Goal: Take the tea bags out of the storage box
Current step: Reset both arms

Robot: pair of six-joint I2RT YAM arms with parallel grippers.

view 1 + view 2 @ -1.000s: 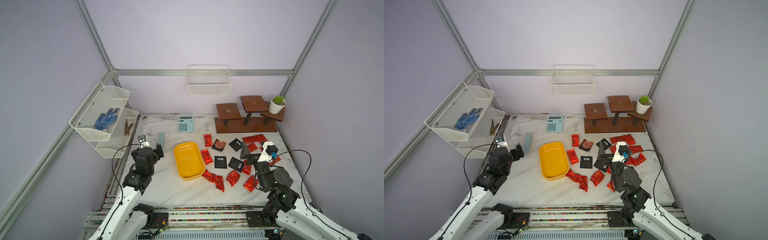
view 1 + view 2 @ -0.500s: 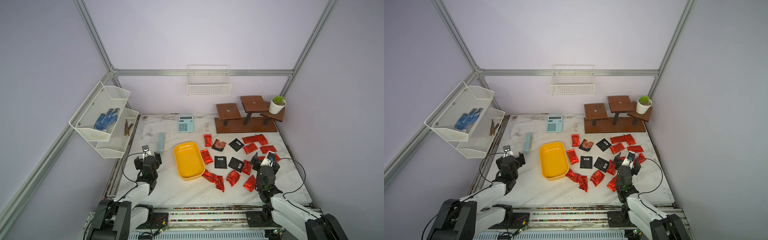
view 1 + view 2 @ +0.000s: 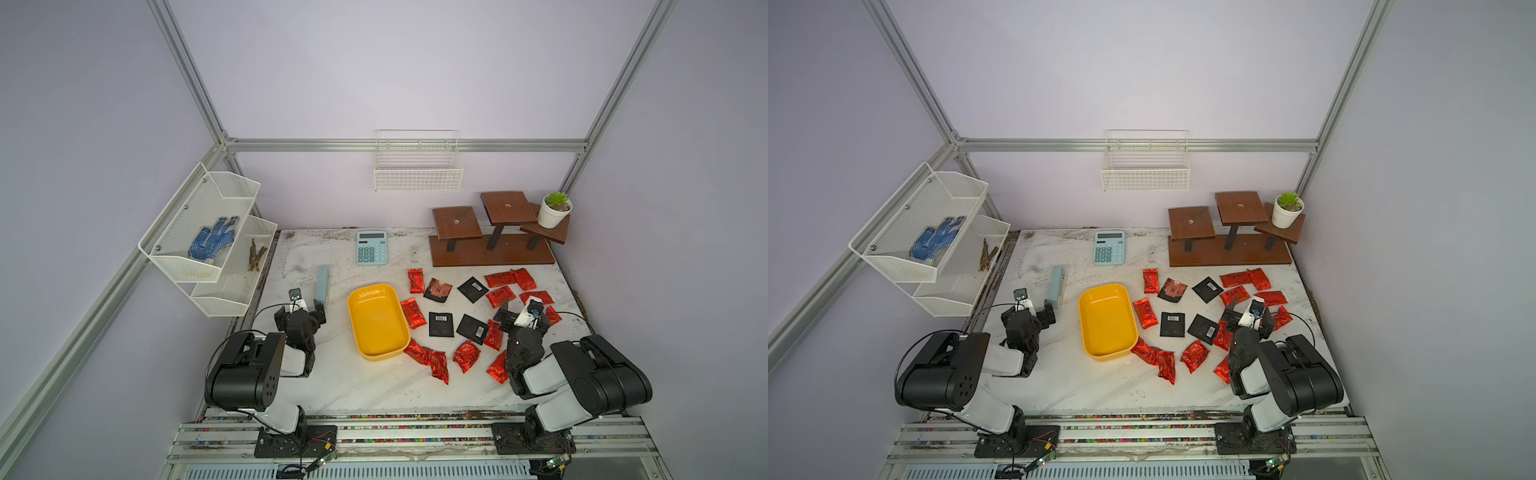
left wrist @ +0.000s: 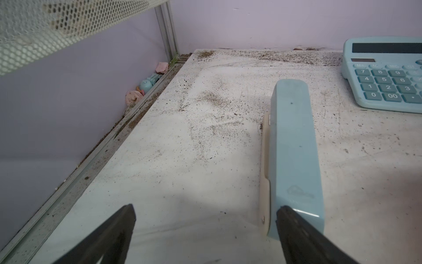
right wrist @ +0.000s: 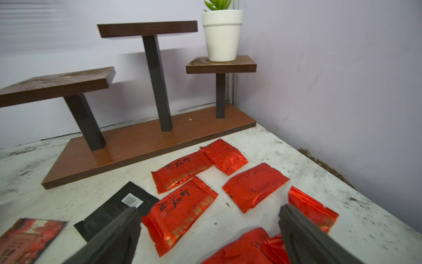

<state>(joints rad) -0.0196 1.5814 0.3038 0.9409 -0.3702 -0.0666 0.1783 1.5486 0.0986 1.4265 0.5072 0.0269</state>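
— Since you have both arms folded low at the near edge of the table (image 3: 353, 386), read me the entries. Item one?

— Storage box (image 3: 376, 322): yellow tub, rounded corners, standing mid-table between my two arms, long side running away from me.

— Item two?

— Tea bags (image 3: 413, 313): red foil sachets, flat black squares with barcode labels, one reddish-brown square (image 3: 437, 289). Every one I can see lies on the tabletop to my right of the box, and the closest ones sit just beside its wall.

— And your pincers?

— Left gripper (image 4: 206, 206): jaws spread wide, gripping nothing, low over bare, speckled tabletop. One fingertip (image 4: 287, 212) overlaps the near end of a pale blue stapler (image 4: 294, 155); whether it touches, I cannot tell. Calculator (image 4: 388, 75) farther back.

— The other?

— Right gripper (image 5: 210, 206): jaws likewise spread wide, gripping nothing, poised over the red sachets, with a black sachet (image 5: 116, 210) partly behind one finger. Wooden stand (image 5: 146, 139) beyond them, potted plant (image 5: 222, 34) on its right-hand step.
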